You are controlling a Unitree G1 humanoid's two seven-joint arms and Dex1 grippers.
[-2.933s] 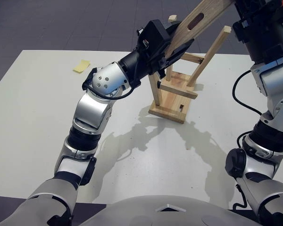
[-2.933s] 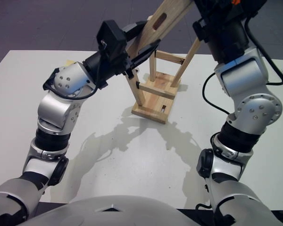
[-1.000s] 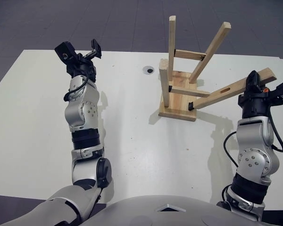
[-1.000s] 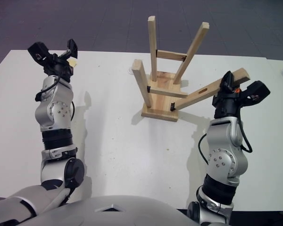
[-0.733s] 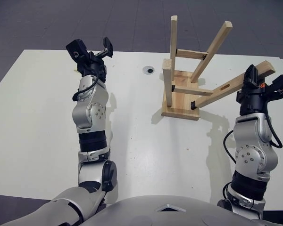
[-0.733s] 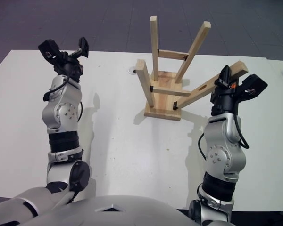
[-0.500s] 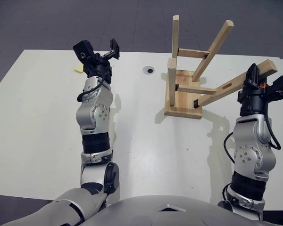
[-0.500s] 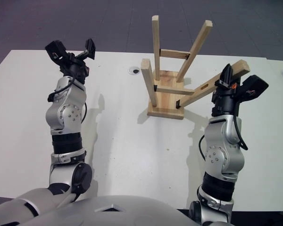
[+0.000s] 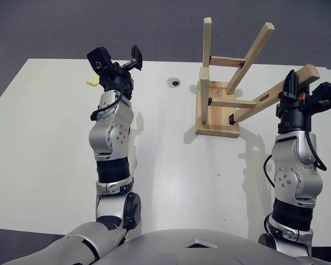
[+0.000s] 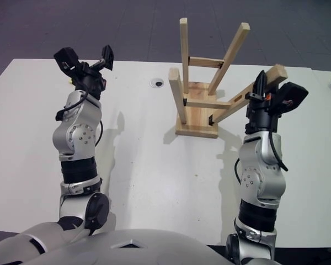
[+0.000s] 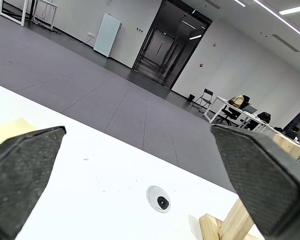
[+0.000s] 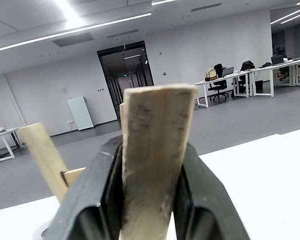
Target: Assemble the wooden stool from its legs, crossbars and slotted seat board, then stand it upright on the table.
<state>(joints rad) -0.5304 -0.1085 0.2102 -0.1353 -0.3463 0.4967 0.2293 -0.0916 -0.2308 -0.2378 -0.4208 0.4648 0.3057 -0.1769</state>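
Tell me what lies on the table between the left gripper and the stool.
Between the left gripper and the stool sits only a small round table hole, shown in the left eye view; otherwise bare tabletop.

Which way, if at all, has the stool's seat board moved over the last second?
Yes. The seat board has slid toward the robot's right, farther from the table's cable hole.

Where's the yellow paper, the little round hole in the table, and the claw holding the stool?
yellow paper [image 11: 9, 131], left wrist view, middle of the sheet.
round hole [image 9: 175, 83], left eye view, its dark centre.
right claw [image 12: 150, 150], right wrist view, midway between its fingertips, shut on the stool leg [image 12: 157, 115].
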